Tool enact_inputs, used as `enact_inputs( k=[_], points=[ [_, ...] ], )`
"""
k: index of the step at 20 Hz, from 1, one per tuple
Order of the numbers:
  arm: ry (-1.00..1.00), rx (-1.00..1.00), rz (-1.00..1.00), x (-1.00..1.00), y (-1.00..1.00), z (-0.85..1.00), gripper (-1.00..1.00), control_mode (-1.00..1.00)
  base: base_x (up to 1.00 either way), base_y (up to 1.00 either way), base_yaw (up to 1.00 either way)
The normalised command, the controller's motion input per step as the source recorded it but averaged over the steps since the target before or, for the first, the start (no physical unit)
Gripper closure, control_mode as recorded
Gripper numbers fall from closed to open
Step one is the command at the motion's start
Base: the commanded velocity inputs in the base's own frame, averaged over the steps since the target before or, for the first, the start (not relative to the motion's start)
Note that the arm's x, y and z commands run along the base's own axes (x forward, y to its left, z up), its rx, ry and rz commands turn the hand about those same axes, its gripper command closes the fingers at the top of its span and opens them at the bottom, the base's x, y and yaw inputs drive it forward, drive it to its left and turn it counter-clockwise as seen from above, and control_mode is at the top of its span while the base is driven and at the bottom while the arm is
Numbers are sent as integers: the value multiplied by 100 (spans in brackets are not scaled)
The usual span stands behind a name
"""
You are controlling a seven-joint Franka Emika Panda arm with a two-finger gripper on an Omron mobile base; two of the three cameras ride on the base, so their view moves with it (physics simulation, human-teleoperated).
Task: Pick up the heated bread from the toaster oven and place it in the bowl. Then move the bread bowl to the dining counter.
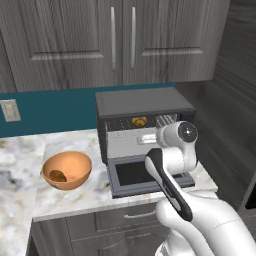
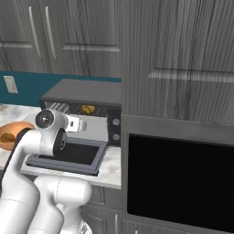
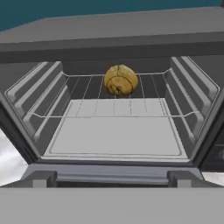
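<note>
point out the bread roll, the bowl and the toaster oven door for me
bread roll (image 3: 120, 80), hand view, middle of its golden crust on the wire rack
bowl (image 1: 75, 161), left base view, bare inner wall, right of the brown lump
toaster oven door (image 2: 73, 153), right base view, dark glass of the dropped-open door

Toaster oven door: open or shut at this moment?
Open. The toaster oven has its door dropped flat, and the hand view looks straight in at the heated bread on the wire rack.

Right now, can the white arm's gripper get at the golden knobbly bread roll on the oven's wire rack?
Probably yes. The dark grey toaster oven's drop-down door lies open, and the golden bread roll sits alone at the back of the wire rack, nothing before it.
</note>
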Motion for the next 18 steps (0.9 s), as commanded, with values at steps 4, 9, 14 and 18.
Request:
enact_inputs(
  k=[4,9,14,18],
  points=[
    [0,0,0,12,0,5,-100,-100,0,0,0],
    [0,0,0,30,0,0,-100,-100,0,0,0],
    [0,0,-1,29,1,0,-100,-100,0,0,0],
    [0,0,-1,36,6,0,-100,-100,0,0,0]
  ],
)
